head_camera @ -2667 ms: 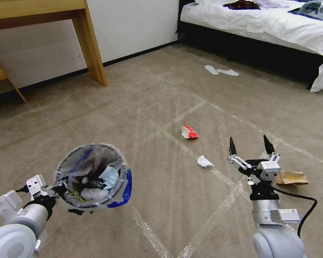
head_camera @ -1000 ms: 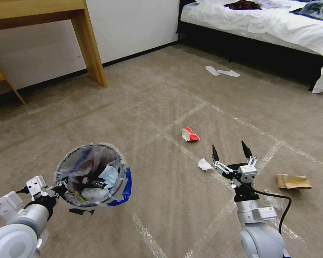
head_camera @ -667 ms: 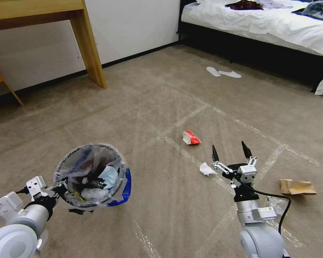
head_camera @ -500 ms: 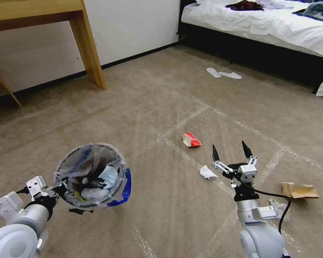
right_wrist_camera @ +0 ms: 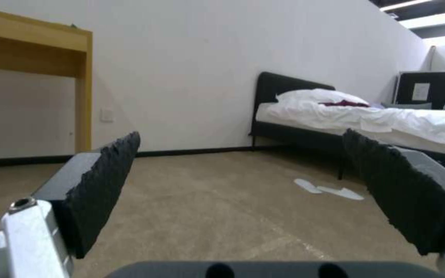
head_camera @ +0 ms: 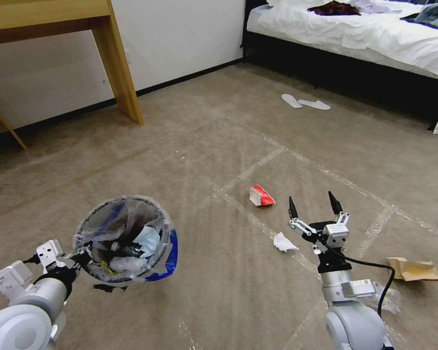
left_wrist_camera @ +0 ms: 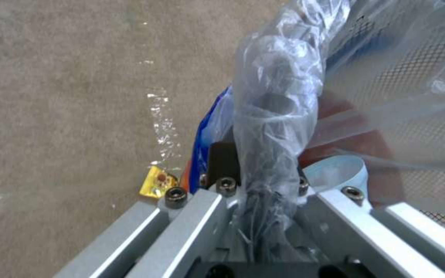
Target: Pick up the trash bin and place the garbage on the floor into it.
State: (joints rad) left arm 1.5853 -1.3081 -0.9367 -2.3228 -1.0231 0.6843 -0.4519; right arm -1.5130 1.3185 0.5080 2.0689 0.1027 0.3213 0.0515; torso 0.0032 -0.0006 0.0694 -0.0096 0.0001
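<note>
Near left: left tool [head_camera: 80,256] clamps the plastic-lined rim of the trash bin [head_camera: 124,238], held tilted off the floor [head_camera: 219,291]. Risk: the grip is on rim and liner alone, so the bin could slip or spill its litter.

Near right: right tool [head_camera: 315,208] hangs spread open, empty, above the carpet, just beside the tissue. Risk: a closing pinch may snag pile or miss thin paper.

Count on floor: one white tissue [head_camera: 283,242], one brown paper bag [head_camera: 413,269], one red-white carton [head_camera: 261,195]; far, two slippers [head_camera: 305,102].
</note>
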